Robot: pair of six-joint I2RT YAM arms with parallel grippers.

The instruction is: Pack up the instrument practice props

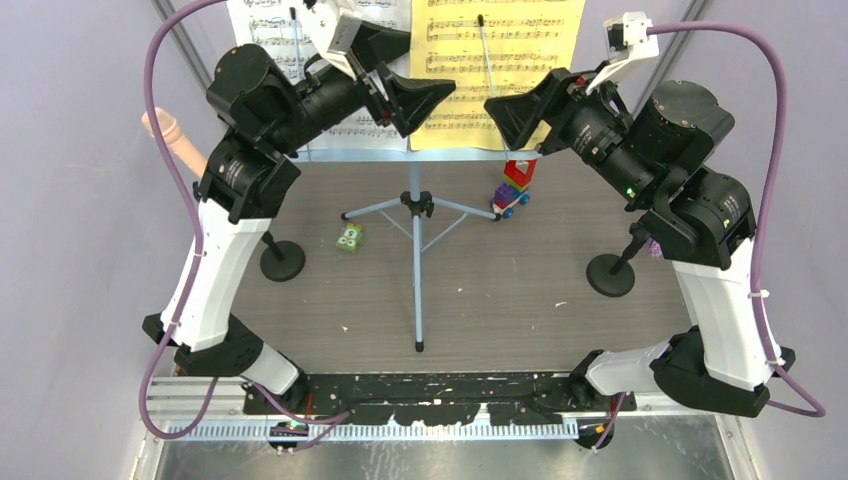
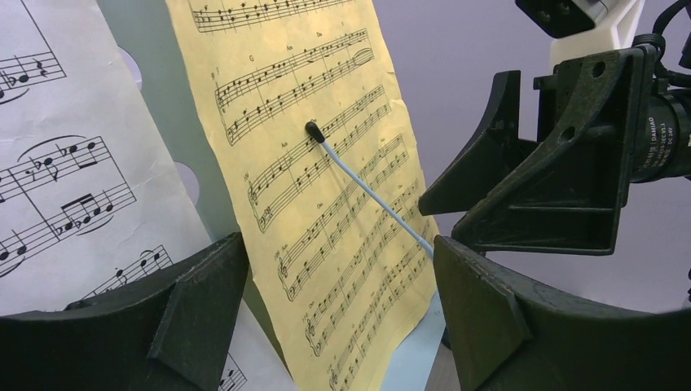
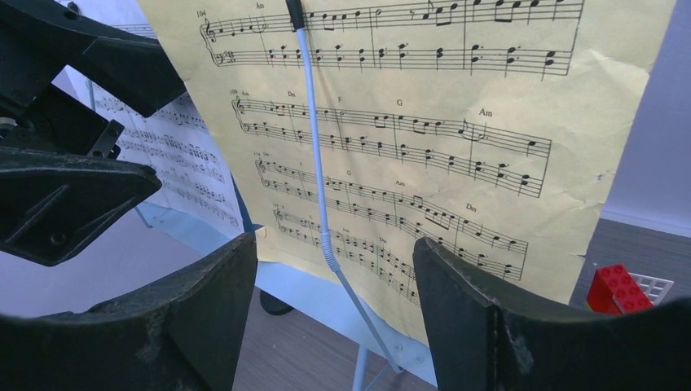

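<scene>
The pale-blue music rack stands mid-table on its tripod legs (image 1: 417, 215). It carries a white score sheet (image 1: 270, 40) and a yellow score sheet (image 1: 500, 70), each pinned by a thin page-holder arm (image 2: 367, 191). My left gripper (image 1: 410, 85) is open and empty in front of the yellow sheet's left edge (image 2: 326, 204). My right gripper (image 1: 520, 100) is open and empty at the yellow sheet's lower part (image 3: 456, 147). A peach microphone (image 1: 175, 140) lies far left. A bit of purple microphone (image 1: 655, 245) shows behind the right arm. Two black mic holders (image 1: 282, 260) (image 1: 610, 275) stand on the table.
A colourful toy brick car (image 1: 513, 188) sits under the rack's right side, its red brick in the right wrist view (image 3: 615, 289). A small green block (image 1: 350, 237) lies left of the tripod. The two grippers face each other closely in front of the rack ledge (image 3: 326, 297).
</scene>
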